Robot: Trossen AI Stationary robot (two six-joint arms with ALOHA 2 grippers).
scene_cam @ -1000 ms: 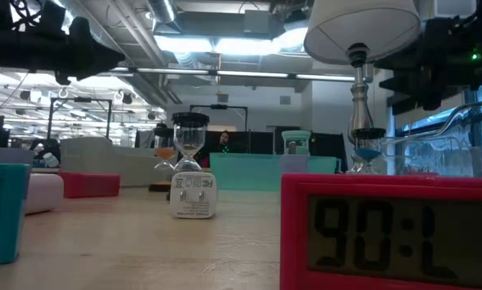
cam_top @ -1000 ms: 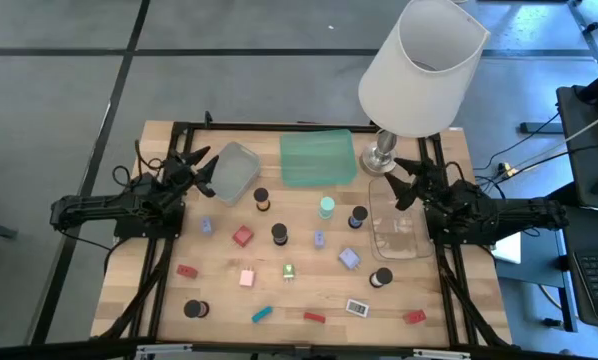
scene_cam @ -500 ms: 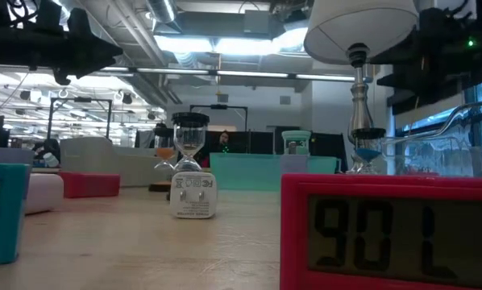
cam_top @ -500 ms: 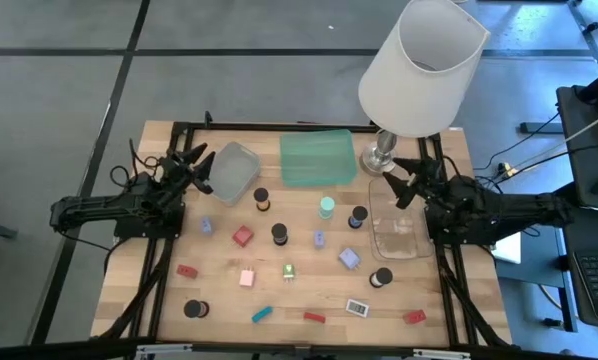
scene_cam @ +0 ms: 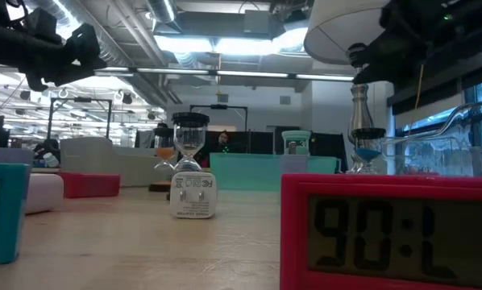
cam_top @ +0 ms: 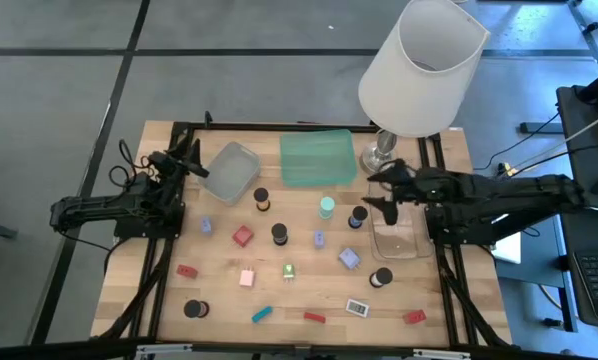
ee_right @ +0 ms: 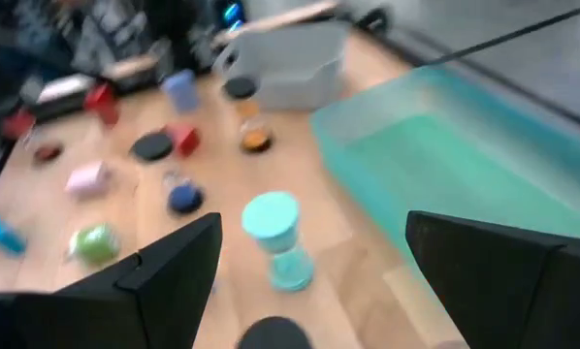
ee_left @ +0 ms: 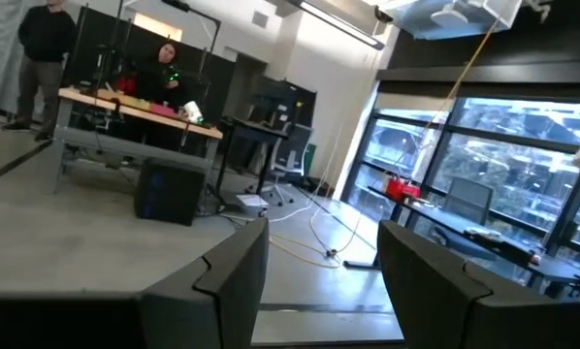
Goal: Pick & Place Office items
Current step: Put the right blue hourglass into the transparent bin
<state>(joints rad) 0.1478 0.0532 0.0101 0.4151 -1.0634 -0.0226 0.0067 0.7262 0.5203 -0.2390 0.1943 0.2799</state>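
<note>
Right gripper (cam_top: 381, 190): jaws wide, empty, above the clear tray's edge, beside the black timer (cam_top: 357, 217). Judged step: descend centred on one timer, gripping its waist. Clear tray (cam_top: 399, 240) and lamp (cam_top: 383, 150) crowd the approach. Left gripper (cam_top: 187, 160): jaws apart, idle beside the grey tray (cam_top: 229, 170).

Upside-down "90:L" on red clock (scene_cam: 388, 232)
</note>
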